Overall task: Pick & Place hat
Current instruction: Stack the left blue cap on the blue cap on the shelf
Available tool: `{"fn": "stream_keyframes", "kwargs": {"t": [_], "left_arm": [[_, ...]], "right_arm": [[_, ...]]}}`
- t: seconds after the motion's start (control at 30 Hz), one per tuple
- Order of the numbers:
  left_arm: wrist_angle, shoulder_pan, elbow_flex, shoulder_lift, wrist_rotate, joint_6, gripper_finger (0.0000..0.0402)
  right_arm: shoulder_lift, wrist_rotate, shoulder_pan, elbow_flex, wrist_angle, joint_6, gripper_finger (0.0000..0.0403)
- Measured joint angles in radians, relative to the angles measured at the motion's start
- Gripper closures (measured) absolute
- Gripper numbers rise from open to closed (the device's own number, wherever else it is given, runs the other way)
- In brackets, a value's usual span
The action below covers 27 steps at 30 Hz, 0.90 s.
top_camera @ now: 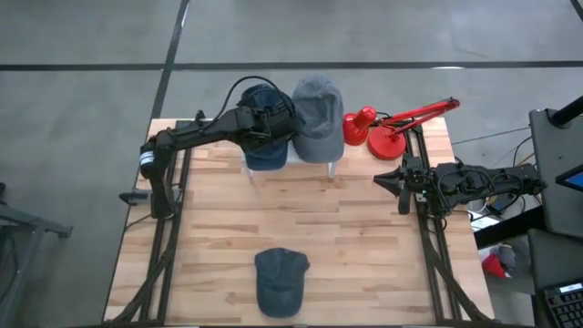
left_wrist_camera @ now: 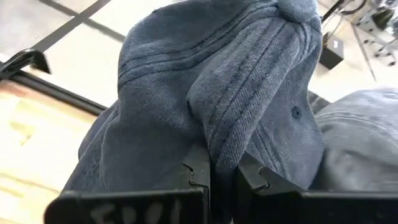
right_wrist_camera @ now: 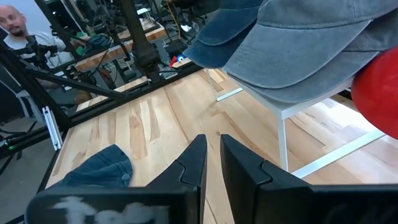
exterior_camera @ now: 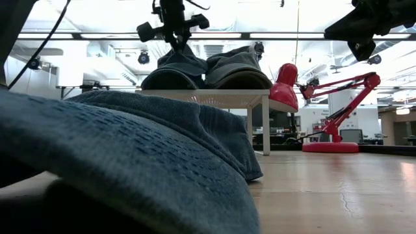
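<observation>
The dark blue hat (left_wrist_camera: pixel 205 93) sits on the small white stand (top_camera: pixel 290 162) at the far edge of the table (top_camera: pixel 364 228), its fabric pinched between the fingers of the left hand (left_wrist_camera: pixel 222 171). In the left wrist view a fold of the crown is drawn up between the two dark fingers, which are clenched on it; the seam stitching and one eyelet are visible.

Just beside it on the same stand, touching it, lies a grey hat (top_camera: pixel 316 117). The low view shows both side by side on the white top, the left hand coming down onto the dark one from above.

A third hat, blue (top_camera: pixel 279 281), lies flat on the table at the near edge, well apart from the stand.

A red desk lamp (top_camera: pixel 387 128) stands at the far right corner of the table, its shade next to the grey hat.

The right hand (right_wrist_camera: pixel 211 158) hovers above the table's right side, well apart from the hats, fingers nearly closed with a narrow gap and nothing between them.

Writing on both hands' bodies is too blurred to read. No containers in view. A person shows in the room beyond, in the right wrist view.
</observation>
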Motion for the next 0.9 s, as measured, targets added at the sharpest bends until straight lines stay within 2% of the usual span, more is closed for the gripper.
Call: {"fn": "stream_keyframes", "kwargs": {"t": [0.17,0.43,0.73,0.9], "left_arm": [[0.019,-0.001,0.014,-0.005,-0.011,0.038,0.038],[0.007,-0.001,0.105,-0.007,-0.04,0.117,0.0381],[-0.118,-0.012,0.198,-0.009,-0.062,0.126,0.0383],[-0.229,-0.04,0.238,-0.009,-0.062,0.059,0.0383]], "right_arm": [[0.0,0.0,0.0,0.0,0.0,0.0,0.0359],[0.0,0.0,0.0,0.0,0.0,0.0,0.0359],[0.0,0.0,0.0,0.0,0.0,0.0,0.0359],[0.0,0.0,0.0,0.0,0.0,0.0,0.0359]]}}
